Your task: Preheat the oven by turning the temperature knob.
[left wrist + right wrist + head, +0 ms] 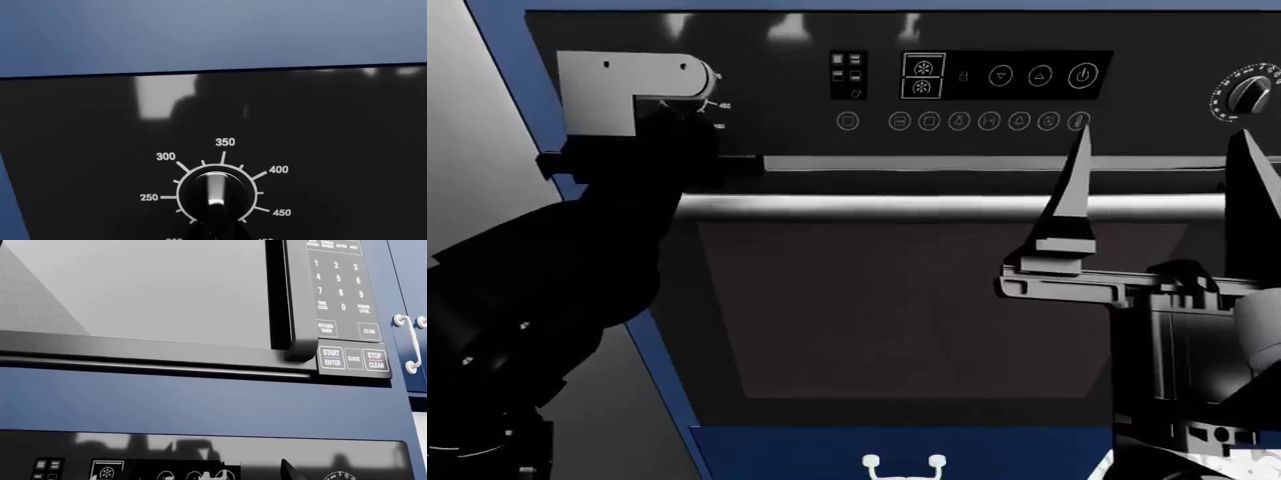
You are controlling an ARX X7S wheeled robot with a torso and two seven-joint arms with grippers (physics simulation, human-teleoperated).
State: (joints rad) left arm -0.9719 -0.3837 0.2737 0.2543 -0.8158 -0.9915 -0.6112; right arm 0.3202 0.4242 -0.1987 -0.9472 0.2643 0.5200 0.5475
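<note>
The black oven (pixel 934 300) fills the head view, with a dark glass door, a silver bar handle (pixel 961 207) and a button panel (pixel 1001 75). The temperature knob (pixel 215 192) shows in the left wrist view, ringed by 250, 300, 350, 400 and 450, its silver pointer upright. My left gripper (pixel 215 233) is a dark shape at the knob's lower edge; its jaws cannot be made out. In the head view the left wrist block (pixel 641 95) hides the knob. My right gripper (pixel 1161 185) is open and empty in front of the handle's right part.
A second knob (pixel 1250 95) sits at the panel's right end. A microwave (pixel 133 290) with a keypad (pixel 340 285) is above the oven in blue cabinetry (pixel 200 400). White cabinet handles (pixel 408 342) are to its right. A blue drawer's handles (pixel 904 463) are below the oven.
</note>
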